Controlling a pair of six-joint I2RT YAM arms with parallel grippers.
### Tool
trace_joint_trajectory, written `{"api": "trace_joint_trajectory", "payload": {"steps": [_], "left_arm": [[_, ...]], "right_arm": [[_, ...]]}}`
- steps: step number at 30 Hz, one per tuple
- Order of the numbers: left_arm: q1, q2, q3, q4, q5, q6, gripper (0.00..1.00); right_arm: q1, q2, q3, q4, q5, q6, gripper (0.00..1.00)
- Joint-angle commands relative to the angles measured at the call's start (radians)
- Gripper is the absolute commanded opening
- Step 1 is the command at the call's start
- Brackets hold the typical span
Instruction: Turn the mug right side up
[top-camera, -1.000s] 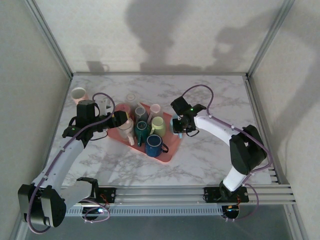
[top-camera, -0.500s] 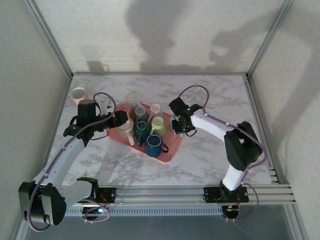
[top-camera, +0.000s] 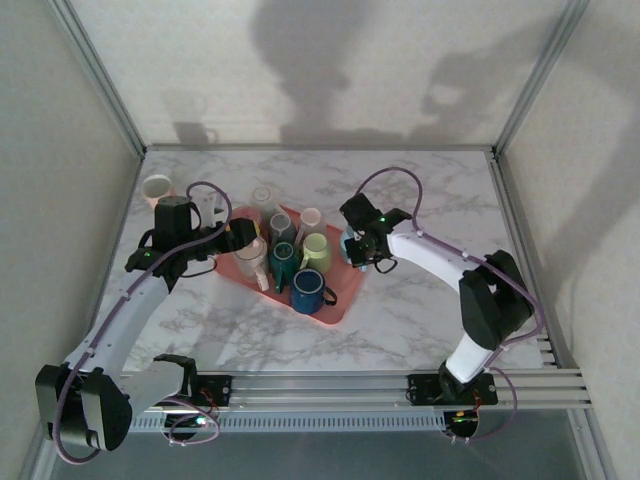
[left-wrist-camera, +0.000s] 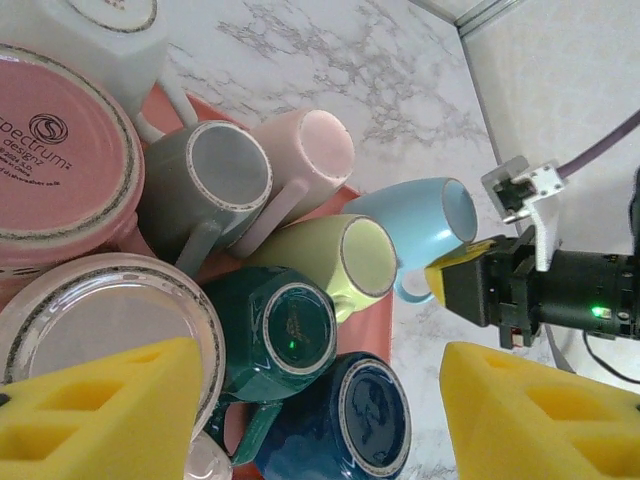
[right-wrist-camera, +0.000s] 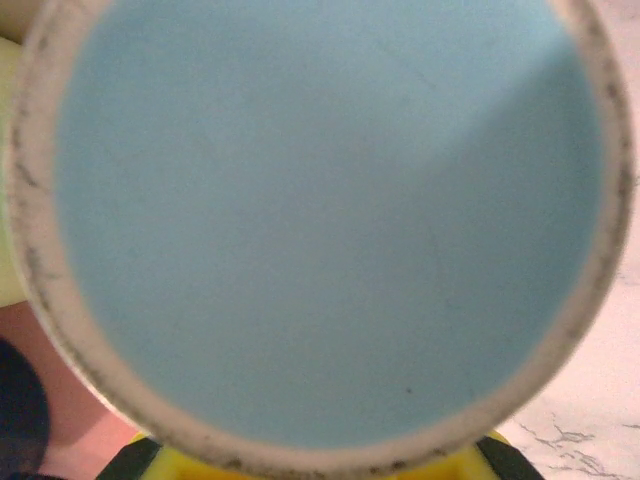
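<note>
The light blue mug (left-wrist-camera: 415, 228) lies tipped on its side at the right edge of the pink tray (top-camera: 336, 312), its base turned toward the right wrist camera. That base (right-wrist-camera: 320, 210) takes up nearly the whole right wrist view. My right gripper (left-wrist-camera: 462, 277) is shut on the mug at its handle side, and its yellow pads (right-wrist-camera: 190, 466) peek out under the base rim. My left gripper (left-wrist-camera: 320, 420) hovers open above the left side of the tray, holding nothing.
Several more mugs stand upside down on the tray: lime (left-wrist-camera: 335, 258), grey (left-wrist-camera: 215, 175), pink (left-wrist-camera: 310, 150) and a big pink one (left-wrist-camera: 55, 165). An upside-down whitish mug sits under the left finger. An upright mug (top-camera: 157, 187) stands at the back left. Metal posts flank the table.
My right gripper has closed on the light blue mug, and its wrist has shifted slightly. The left arm has barely moved.
</note>
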Motion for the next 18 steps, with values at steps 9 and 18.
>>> {"api": "trace_joint_trajectory", "payload": {"steps": [9,18], "left_arm": [[-0.050,-0.082,-0.107,0.327,0.087,-0.295,0.65],[-0.128,-0.050,-0.089,0.447,0.035,-0.478,0.65]], "right_arm": [[-0.001,-0.250,0.041,-0.003,-0.095,0.042,0.00],[-0.055,-0.363,0.094,0.053,-0.264,0.085,0.00]]}}
